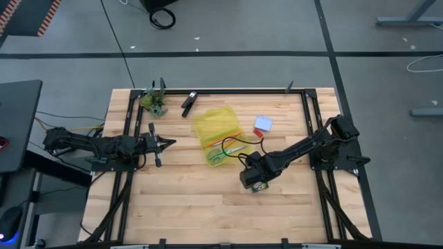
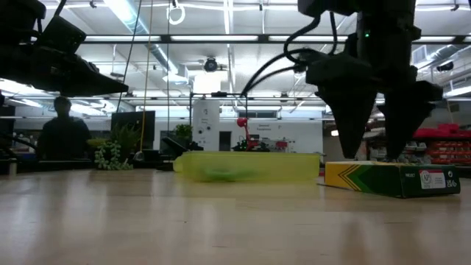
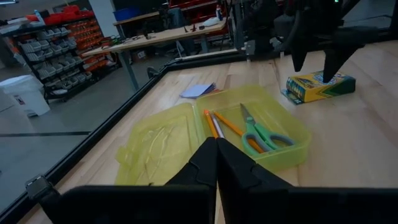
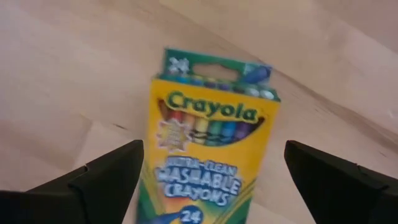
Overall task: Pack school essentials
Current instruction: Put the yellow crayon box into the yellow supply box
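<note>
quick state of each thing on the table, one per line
yellow pencil case: lid open, lying flat
green-handled scissors: blades shut, inside the case
orange pencils: inside the case
crayon box: flat on the table, outside the case
blue notepad: on the table, outside the case
right tool: open, straddling the crayon box
left tool: shut, empty

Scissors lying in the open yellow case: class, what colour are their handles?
Green; the scissors show best in the left wrist view.

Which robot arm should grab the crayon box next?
The right one, probably. Its tool hangs open directly over the crayon box, fingers either side. The left tool is shut and sits beyond the yellow case, farther away.
</note>
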{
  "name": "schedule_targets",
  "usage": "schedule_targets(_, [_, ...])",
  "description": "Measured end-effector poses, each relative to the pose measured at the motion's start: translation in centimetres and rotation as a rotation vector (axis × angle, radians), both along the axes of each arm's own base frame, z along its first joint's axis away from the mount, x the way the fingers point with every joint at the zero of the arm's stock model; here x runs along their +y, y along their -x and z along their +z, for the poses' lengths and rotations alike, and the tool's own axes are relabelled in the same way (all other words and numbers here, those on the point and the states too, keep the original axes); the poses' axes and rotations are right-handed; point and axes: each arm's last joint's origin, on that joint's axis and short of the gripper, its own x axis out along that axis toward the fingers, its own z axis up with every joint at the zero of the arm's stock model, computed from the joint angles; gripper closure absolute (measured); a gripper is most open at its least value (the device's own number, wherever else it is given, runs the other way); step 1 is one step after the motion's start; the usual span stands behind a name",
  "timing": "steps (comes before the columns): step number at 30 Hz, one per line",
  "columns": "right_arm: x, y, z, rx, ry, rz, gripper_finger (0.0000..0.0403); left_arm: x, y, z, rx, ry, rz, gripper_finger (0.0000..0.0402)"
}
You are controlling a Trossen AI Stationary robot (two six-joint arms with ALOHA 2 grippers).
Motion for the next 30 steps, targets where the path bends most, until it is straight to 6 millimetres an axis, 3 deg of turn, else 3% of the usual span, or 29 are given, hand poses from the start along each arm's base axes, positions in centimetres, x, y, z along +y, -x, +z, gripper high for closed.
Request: schedule_targets(30, [0.5, -1.2, -3.4, 0.061, -0.060, 0.026, 0.0005, 0.0, -0.1, -0.1, 0.013, -0.001, 0.001, 0.0392])
